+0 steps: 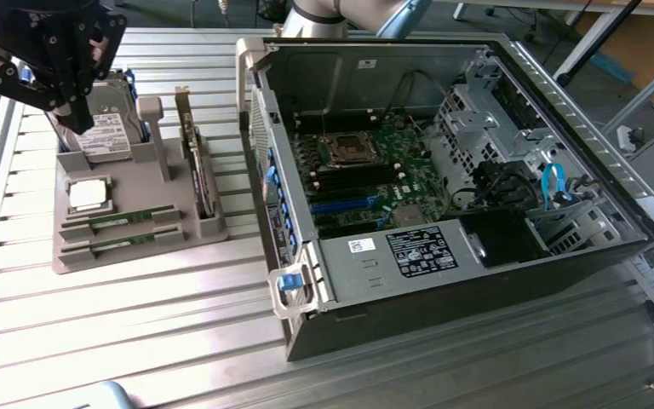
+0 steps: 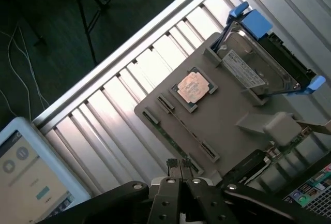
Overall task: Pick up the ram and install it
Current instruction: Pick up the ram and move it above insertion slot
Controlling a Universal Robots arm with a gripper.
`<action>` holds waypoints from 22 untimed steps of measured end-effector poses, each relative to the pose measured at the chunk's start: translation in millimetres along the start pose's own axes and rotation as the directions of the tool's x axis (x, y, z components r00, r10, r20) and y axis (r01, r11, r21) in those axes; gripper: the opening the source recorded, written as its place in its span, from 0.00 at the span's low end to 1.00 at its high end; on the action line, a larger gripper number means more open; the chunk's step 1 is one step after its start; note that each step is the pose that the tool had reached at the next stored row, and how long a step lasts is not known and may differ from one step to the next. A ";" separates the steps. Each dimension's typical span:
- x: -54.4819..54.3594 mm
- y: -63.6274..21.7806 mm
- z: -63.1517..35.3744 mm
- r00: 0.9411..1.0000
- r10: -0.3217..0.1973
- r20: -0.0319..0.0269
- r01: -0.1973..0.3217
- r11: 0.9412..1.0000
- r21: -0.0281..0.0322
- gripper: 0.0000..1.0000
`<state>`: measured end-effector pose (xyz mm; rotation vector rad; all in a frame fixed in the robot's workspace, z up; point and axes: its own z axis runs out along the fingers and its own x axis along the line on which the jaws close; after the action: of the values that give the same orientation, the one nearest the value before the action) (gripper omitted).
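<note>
Two ram sticks lie side by side in slots at the front of a grey holder tray: one ram stick behind, the other ram stick in front. The wrist view looks down on them edge-on as thin lines, one ram stick nearer the processor. My black gripper hangs above the tray's back corner at the exterior view's left, over the hard drive. Its fingers are shut with nothing between them, well above the tray.
The tray also carries a square silver processor, a hard drive with blue clips and an upright dark expansion card. The open computer case lies at the exterior view's right, its motherboard slots exposed. A tablet lies on the table's edge.
</note>
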<state>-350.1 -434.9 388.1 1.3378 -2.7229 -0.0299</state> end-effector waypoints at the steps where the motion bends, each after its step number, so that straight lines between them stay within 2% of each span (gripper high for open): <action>1: 0.0 0.0 0.0 1.000 -0.016 -0.001 0.016 1.000 0.001 0.11; 5: 0.0 0.0 0.1 0.997 -0.082 -0.006 0.082 0.997 0.007 0.11; 9: 0.0 0.0 0.2 0.989 -0.148 -0.011 0.148 0.989 0.012 0.11; 12: 0.0 0.0 0.3 0.979 -0.204 -0.015 0.205 0.979 0.017 0.11; 19: 0.0 0.0 0.5 0.945 -0.326 -0.026 0.327 0.945 0.025 0.11; 22: 0.0 0.0 0.5 0.943 -0.331 -0.027 0.332 0.943 0.026 0.11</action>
<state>-350.2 -434.9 387.7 1.7784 -2.4558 -0.0016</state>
